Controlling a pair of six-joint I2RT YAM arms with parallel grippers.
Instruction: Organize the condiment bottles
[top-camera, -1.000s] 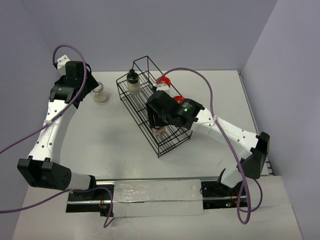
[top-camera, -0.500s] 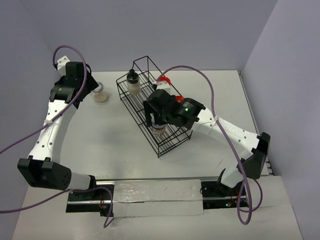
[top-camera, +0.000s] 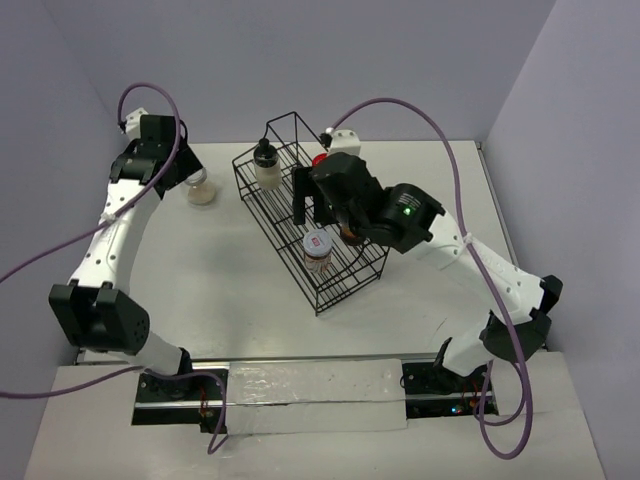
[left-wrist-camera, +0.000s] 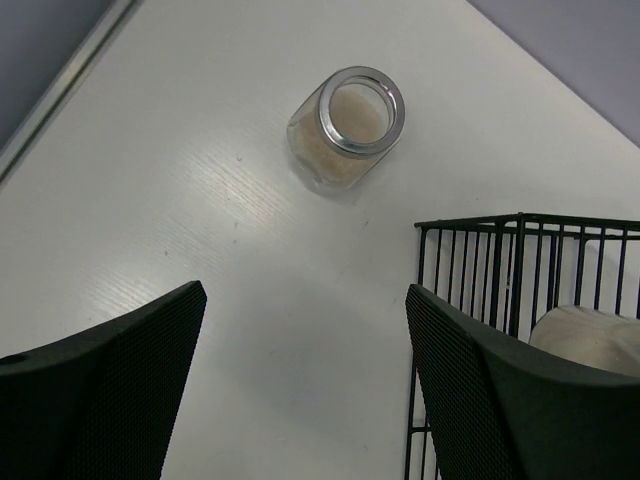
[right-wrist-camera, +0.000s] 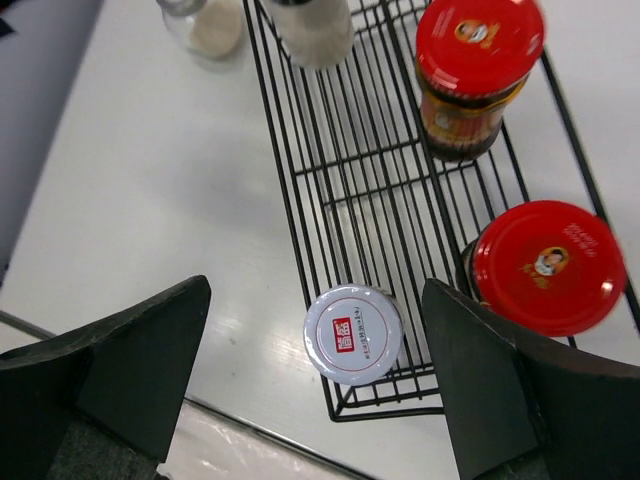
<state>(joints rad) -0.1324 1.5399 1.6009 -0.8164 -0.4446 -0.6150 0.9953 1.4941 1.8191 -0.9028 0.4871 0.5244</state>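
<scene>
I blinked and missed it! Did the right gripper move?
Yes. The right gripper opened and rose higher above the wire rack, uncovering the white-lidded jar.

I have the wire rack (top-camera: 284, 250) standing aslant on the table (top-camera: 200, 280), one end far-left, the other near-right. Inside, a bottle (right-wrist-camera: 312, 30) sits at the far end; a jar (right-wrist-camera: 353, 334) at the near end, left side — just right of it, a second jar (right-wrist-camera: 548, 266). A third jar (right-wrist-camera: 477, 60) stands behind the second, along the same side. Outside, left of the far end, a loose jar (left-wrist-camera: 347, 125) stands apart from the rack.
</scene>
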